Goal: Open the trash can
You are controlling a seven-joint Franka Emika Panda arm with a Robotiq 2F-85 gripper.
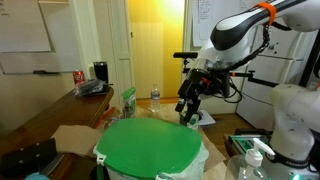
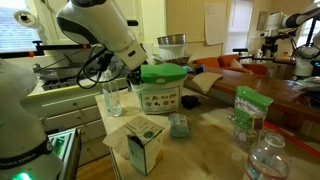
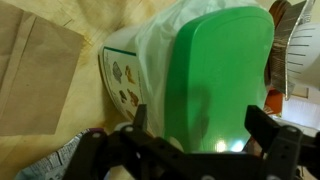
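The trash can has a wide, glossy green lid and a white bag liner around its rim. In an exterior view the lid sits on a white body printed with pictures. In the wrist view the lid fills the middle, with the liner to its left. My gripper is open, with one finger on each side of the lid's near edge and nothing held. In both exterior views the gripper hangs at the lid's edge.
A water bottle, a green bag and a red can stand behind the lid, and brown paper lies beside it. A soap bottle, a small carton, a green pouch and a bottle stand on the counter.
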